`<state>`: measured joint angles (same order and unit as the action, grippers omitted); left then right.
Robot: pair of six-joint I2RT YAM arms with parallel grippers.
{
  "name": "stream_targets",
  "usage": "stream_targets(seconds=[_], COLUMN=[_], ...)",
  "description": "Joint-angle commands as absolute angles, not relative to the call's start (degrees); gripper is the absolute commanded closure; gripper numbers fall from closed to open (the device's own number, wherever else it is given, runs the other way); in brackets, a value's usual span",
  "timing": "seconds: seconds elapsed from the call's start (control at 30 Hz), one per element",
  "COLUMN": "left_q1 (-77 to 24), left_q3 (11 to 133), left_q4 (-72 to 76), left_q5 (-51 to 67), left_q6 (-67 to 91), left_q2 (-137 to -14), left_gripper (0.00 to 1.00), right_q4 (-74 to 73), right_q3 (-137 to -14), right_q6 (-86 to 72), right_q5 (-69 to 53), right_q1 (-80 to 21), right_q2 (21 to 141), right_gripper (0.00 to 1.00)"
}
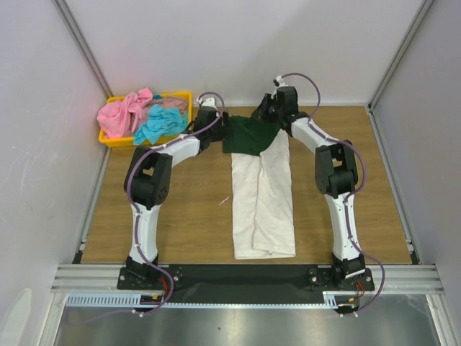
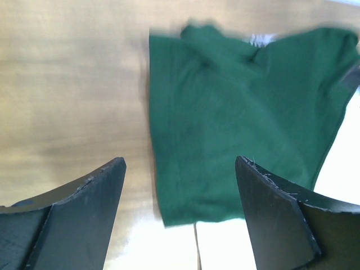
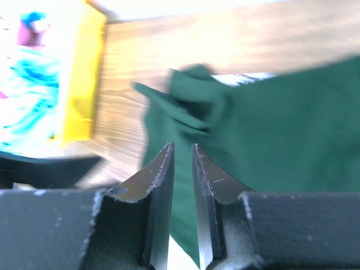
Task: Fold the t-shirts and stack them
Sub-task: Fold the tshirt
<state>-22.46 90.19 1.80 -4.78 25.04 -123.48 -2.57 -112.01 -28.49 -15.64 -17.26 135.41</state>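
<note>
Beyond wide-open, empty left fingers (image 2: 84,214), green-sleeved t-shirt (image 2: 236,124), right fingers (image 3: 160,191) nearly closed above it, grip unclear

Soft, even light from above fills the top view, sharp edge to edge, with only faint shadows on the wooden table (image 1: 180,223) and a dull sheen on the metal plate (image 1: 252,324). The 2 wrist views are motion-blurred; the white body of the t-shirt (image 2: 236,124) burns out, and the clothes (image 3: 28,84) in the yellow tray (image 3: 79,84) wash pale.
</note>
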Motion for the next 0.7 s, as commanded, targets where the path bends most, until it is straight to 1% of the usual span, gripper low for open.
stream_targets(seconds=[0.0, 0.2, 0.27, 0.37, 0.5, 0.67], left_q1=[-22.2, -22.1, -21.8, -21.7, -21.6, -21.6], left_q3=[86.6, 83.6, 82.5, 82.0, 82.4, 81.1], left_q4=[4.8, 8.1, 10.5, 12.8, 12.4, 10.8], left_q5=[-0.4, 1.9, 2.9, 3.6, 4.4, 1.2], left_q6=[30.3, 33.5, 34.4, 35.8, 38.2, 40.8], left_q2=[-122.0, -122.7, -123.0, -124.3, -125.8, -124.9], left_gripper=[0.16, 0.20, 0.23, 0.25, 0.26, 0.24], right_q4=[-3.0, -3.4, -3.5, -3.9, -3.6, -3.4], right_q3=[-116.3, -117.7, -117.6, -117.4, -115.4, -115.0], right_q6=[-29.6, -30.9, -30.9, -31.6, -31.6, -31.0], right_q5=[-14.4, -14.2, -13.4, -13.9, -13.5, -13.0], right_q1=[-18.9, -20.4, -21.0, -21.1, -21.1, -21.2], right_q2=[137.2, 138.8, 140.0, 141.5, 141.2, 141.2], right_gripper=[0.75, 0.75, 0.78, 0.79, 0.80, 0.80])
